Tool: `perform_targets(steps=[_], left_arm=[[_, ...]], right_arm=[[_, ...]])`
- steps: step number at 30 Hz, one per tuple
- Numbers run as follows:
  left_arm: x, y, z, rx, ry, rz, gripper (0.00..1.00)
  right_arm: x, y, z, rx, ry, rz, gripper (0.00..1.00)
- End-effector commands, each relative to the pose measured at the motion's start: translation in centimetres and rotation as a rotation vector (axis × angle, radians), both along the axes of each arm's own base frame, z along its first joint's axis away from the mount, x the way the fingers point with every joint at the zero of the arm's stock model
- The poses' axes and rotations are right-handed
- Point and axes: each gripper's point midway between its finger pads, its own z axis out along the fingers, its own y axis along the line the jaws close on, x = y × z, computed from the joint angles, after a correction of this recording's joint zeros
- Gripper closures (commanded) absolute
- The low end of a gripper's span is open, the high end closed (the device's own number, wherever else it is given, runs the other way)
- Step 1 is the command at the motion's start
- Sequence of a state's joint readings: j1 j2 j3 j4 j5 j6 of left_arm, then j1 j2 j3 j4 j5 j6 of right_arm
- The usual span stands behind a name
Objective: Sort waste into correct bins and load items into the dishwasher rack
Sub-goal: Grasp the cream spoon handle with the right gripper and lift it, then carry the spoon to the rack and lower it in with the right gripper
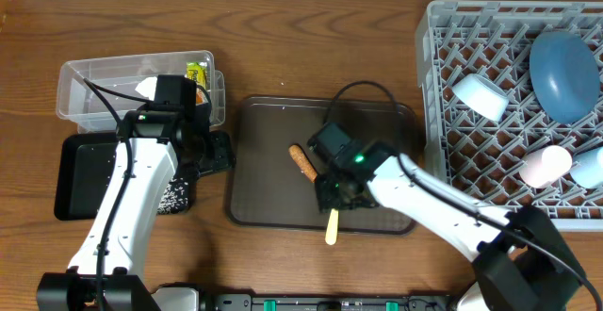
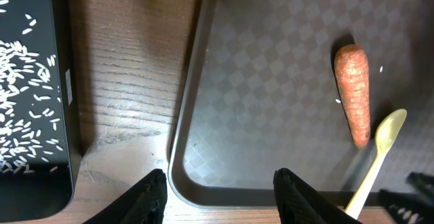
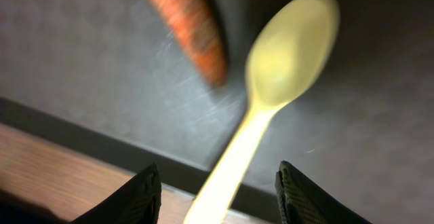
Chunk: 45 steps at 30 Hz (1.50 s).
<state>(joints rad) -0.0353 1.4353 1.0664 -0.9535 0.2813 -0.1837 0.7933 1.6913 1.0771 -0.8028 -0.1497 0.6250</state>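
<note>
- Two grippers, both with fingers spread and nothing held. My left gripper (image 2: 224, 200) hangs over the near-left corner of the brown serving tray (image 2: 271, 47). My right gripper (image 3: 217, 200) sits low over that tray's near rim.
- Left of it, across a strip of bare table (image 2: 129, 81), is the black tray (image 2: 57, 187), with loose rice grains (image 2: 24, 102) scattered inside.
- Behind the black tray is the clear tub (image 1: 94, 71), holding a white tissue wad (image 1: 151, 87) and the yellow-green wrapper (image 1: 196, 72).
- Far right is the dishwasher rack (image 1: 443, 85). It carries the white bowl (image 1: 479, 96), dark blue plate (image 1: 563, 73), pink cup (image 1: 546, 165) and light blue cup (image 1: 589, 168).
- From overhead, my right arm (image 1: 424, 198) covers part of the brown tray's right half.
- The carrot piece (image 2: 354, 91) lies on the brown tray: orange, tapered, narrow end toward the near rim.
- The pale yellow spoon (image 3: 288, 47) has its bowl on the brown tray, just beside the carrot's narrow end; can't tell if they touch. Its handle crosses the near rim and pokes out over the table.
- The handle runs between my right fingers with a gap on each side, not clamped. The right wrist view is blurred.
</note>
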Motion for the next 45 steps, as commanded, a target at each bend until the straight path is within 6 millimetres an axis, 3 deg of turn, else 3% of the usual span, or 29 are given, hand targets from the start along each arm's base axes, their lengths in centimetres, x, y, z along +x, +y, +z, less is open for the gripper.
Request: perform_targets(steps=[1,10,12,14,17,21,26,30,34,40,45], left_arm=[[0.4,0.2,0.6,0.010,-0.021,0.001,0.47],[0.4,0.2,0.6,0.010,-0.022,0.002,0.47],[0.4,0.2,0.6,0.010,-0.022,0.002,0.47],[0.4,0.2,0.6,0.010,-0.022,0.002,0.47],[0.4,0.2,0.6,0.009,-0.022,0.001,0.47],[0.4,0.2,0.6,0.009,-0.022,0.001,0.46],[0.4,0.2,0.6,0.009,-0.022,0.001,0.47],[0.4,0.2,0.6,0.010,-0.021,0.001,0.47],[0.4,0.2,0.6,0.010,-0.021,0.001,0.47],[0.4,0.2,0.6,0.009,-0.022,0.001,0.47],[0.4,0.2,0.6,0.009,-0.022,0.001,0.47]], right_arm=[[-1.2,-0.1,-1.5,-0.052,0.048,-0.056,0.45],[-2.1,-1.0,-4.6,-0.139,0.128,-0.089,0.44],[-2.2,-1.1,-4.8,-0.146,0.135,-0.089,0.55],[-2.2,-1.1,-4.8,-0.146,0.135,-0.089,0.74],[-2.0,-1.1,-4.8,-0.143,0.131,-0.092,0.86],[-1.1,-1.8,-4.8,-0.158,0.108,-0.115,0.99],[0.6,-2.6,-4.3,-0.146,0.085,-0.095,0.99],[2.6,-3.4,-2.4,-0.109,0.037,-0.084,0.99],[5.2,-5.5,0.8,-0.101,-0.070,-0.084,0.99],[8.0,-10.5,6.4,-0.117,-0.241,-0.104,0.99],[9.3,-15.3,8.8,-0.134,-0.303,-0.209,0.99]])
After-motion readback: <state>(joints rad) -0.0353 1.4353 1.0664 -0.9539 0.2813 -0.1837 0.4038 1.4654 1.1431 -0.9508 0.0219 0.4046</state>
